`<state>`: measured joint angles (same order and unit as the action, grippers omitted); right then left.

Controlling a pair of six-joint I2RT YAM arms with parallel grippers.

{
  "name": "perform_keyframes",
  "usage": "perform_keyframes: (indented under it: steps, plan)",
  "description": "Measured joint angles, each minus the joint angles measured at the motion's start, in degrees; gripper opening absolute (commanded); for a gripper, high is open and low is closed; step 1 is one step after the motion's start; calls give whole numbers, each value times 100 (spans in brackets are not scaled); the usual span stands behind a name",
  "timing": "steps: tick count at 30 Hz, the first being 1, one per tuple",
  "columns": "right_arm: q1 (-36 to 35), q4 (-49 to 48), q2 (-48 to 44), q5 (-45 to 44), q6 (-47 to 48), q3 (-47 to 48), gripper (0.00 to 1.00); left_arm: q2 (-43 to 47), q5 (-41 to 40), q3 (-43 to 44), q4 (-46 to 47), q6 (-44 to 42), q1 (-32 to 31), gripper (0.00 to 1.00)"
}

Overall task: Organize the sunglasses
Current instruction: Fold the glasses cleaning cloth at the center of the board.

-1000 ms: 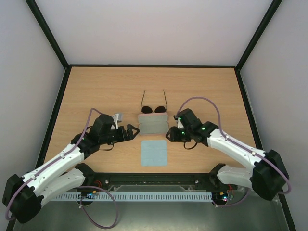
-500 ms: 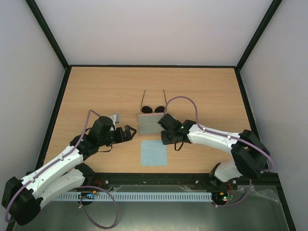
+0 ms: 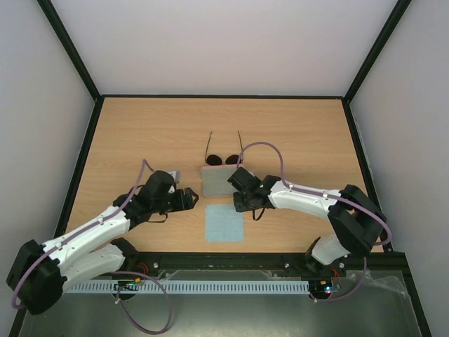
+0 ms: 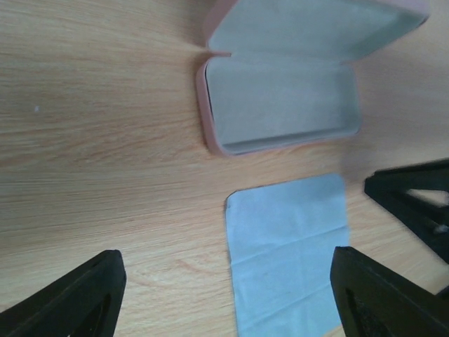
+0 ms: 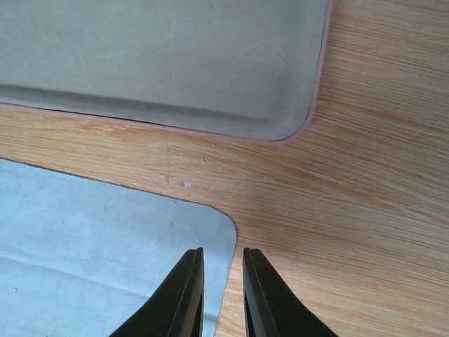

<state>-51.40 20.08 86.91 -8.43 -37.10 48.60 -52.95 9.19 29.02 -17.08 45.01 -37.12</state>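
Observation:
The sunglasses (image 3: 215, 160) lie open on the table just behind the pink case (image 3: 217, 180), lenses toward the case and temple arms pointing away; neither wrist view shows them. The case (image 4: 280, 105) lies open and empty, its grey lining up. In front of it the light blue cloth (image 3: 224, 222) lies flat. My left gripper (image 3: 191, 199) hovers open to the left of the cloth (image 4: 291, 246), its jaws wide (image 4: 228, 295). My right gripper (image 3: 239, 201) is over the cloth's far right corner (image 5: 98, 246), its jaws a narrow gap apart (image 5: 222, 253) with nothing between them.
The wooden table (image 3: 140, 140) is bounded by a black frame and white walls. The case's corner (image 5: 298, 126) lies just ahead of my right fingers. My right gripper's black fingers (image 4: 414, 200) show at the right edge of the left wrist view.
My right arm swung left from beside the case to the cloth's far right corner, and its jaws narrowed. My left gripper shifted slightly toward the cloth.

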Motion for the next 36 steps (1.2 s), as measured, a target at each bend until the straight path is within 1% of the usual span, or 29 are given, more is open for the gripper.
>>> perform_keyframes:
  steps: [2,5,6,7,10,16,20,22,27,29,36]
  plan:
    - [0,-39,-103,13,-24,-46,16,-247,-92,2,33,-17,-179,59]
    - [0,-68,-232,39,-46,-61,16,-752,-286,72,52,-70,-564,40]
    - [0,-94,-254,46,-50,-61,16,-909,-354,120,52,-63,-675,35]
    - [0,-111,-260,55,-55,-61,16,-1038,-407,166,66,-13,-758,34]
    - [0,-164,-260,120,-66,-66,16,-1443,-601,396,105,-17,-1023,33]
    - [0,-256,-260,223,-66,-131,15,-2017,-828,597,321,15,-1307,31]
    - [0,-280,-262,243,-66,-236,15,-2415,-1012,726,376,59,-1495,26]
    - [0,-286,-262,245,-66,-273,13,-2566,-1126,774,417,68,-1554,25]
    - [0,-372,-258,306,-68,-297,13,-2756,-1355,778,459,90,-1574,24]
    - [0,-404,-236,332,-68,-297,15,-2778,-1410,778,479,90,-1576,23]
    - [0,-498,76,323,-66,-297,16,-2887,-1484,778,713,59,-1574,22]
